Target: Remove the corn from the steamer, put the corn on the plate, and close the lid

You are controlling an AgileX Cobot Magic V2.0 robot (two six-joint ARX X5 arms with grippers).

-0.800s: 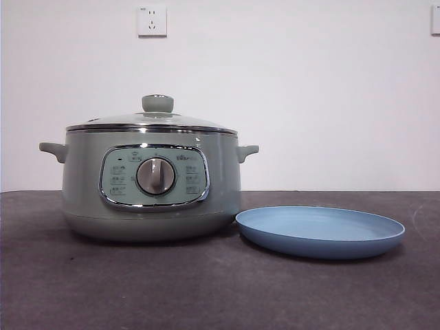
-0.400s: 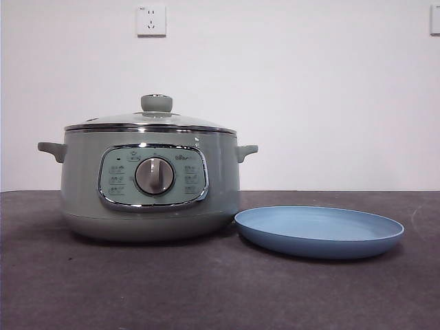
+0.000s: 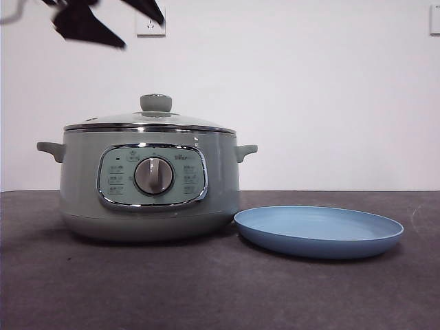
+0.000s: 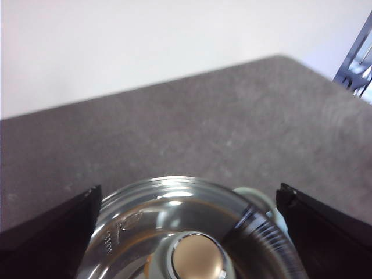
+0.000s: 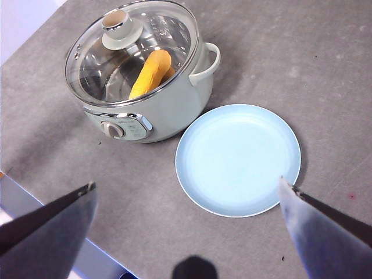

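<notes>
The sage-green steamer (image 3: 148, 182) stands left of centre with its glass lid (image 3: 151, 120) on, and the knob (image 3: 156, 103) is on top. The corn (image 5: 150, 72) lies inside the steamer and shows through the lid only in the right wrist view. The light-blue plate (image 3: 318, 232) lies bare just right of the steamer. My left gripper (image 4: 189, 189) is open and hovers above the lid (image 4: 192, 232), one jaw on each side of the knob (image 4: 197, 258). It shows as a black tip (image 3: 89, 20) in the front view. My right gripper (image 5: 186, 183) is open, high above the plate (image 5: 238, 158).
The table top (image 3: 220, 289) is dark grey. A white wall with a socket (image 3: 150, 24) stands behind it. The table's near edge shows in the right wrist view (image 5: 35, 197).
A black arm tip has come into the front view at the top left, above the steamer. The steamer, lid and plate stand as before.
</notes>
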